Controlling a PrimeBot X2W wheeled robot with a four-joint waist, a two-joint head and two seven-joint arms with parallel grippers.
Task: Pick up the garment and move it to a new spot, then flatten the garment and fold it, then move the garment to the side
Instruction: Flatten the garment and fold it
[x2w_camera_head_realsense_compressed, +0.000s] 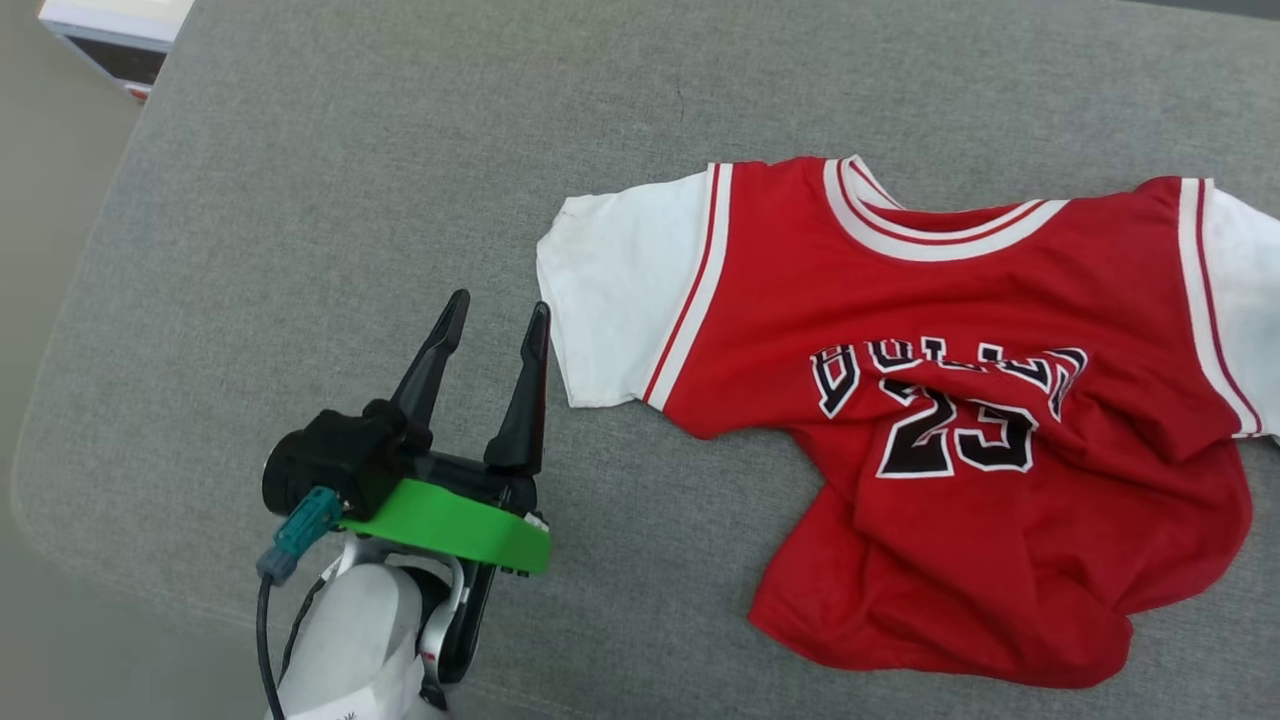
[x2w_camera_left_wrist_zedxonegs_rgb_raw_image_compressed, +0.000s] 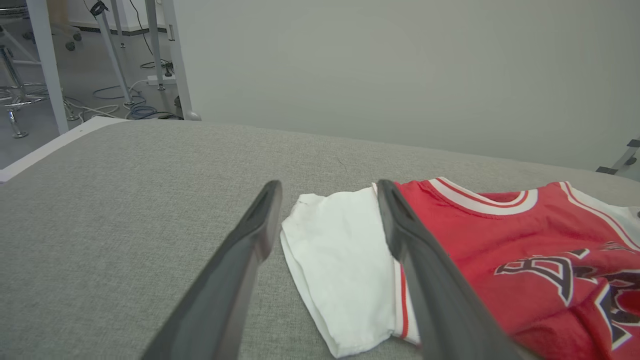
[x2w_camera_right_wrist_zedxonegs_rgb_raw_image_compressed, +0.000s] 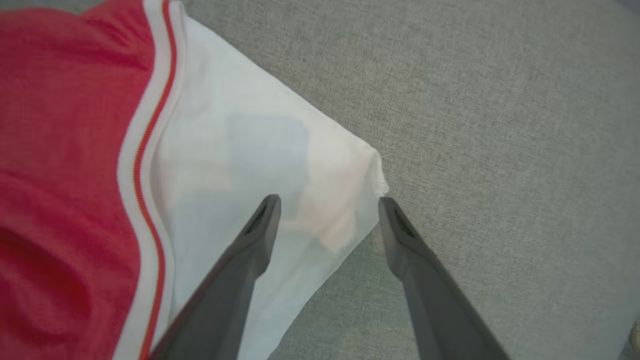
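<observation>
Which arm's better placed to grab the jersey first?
Right, probably. The right gripper is open, straddling a sleeve corner of the jersey. The left gripper, also open, sits beside the other sleeve, over the table.

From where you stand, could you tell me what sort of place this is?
Likely a robotics lab or workshop: the shirt lies on a grey cloth-covered table, and beyond it stand metal frame legs with loose cables on the floor.
</observation>
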